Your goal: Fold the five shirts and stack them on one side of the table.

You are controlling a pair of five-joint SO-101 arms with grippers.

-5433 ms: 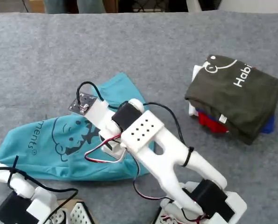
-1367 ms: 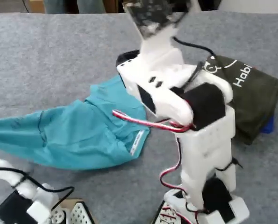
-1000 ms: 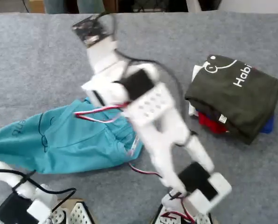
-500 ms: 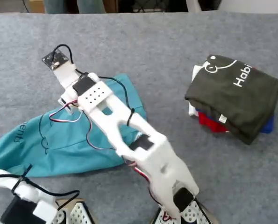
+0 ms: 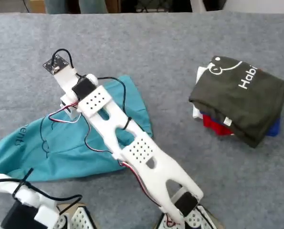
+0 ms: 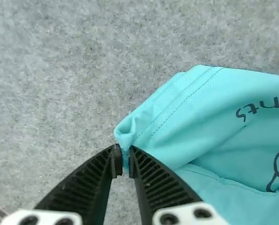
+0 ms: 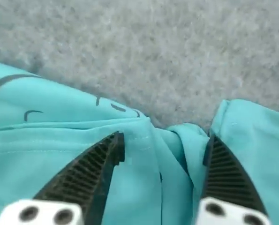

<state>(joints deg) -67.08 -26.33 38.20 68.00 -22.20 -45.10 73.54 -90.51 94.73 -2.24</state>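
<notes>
Nearest, at the left edge of the grey table (image 5: 146, 47): left gripper (image 6: 123, 161) clamped tight on a bunched corner of the teal shirt (image 6: 214, 122). Farther in, above the shirt's wrinkled far hem: right gripper (image 7: 163, 145) spread wide, holding nothing, with its arm slanting over the cloth from the near edge. Shirt lying unfolded and rumpled, left of centre. Well apart, farther right: stack of folded shirts (image 5: 239, 100), dark olive on top, red, blue and white beneath.

High camera overlooks the table (image 5: 180, 47); both wrist cameras face the teal shirt (image 6: 214, 108) closely.
</notes>
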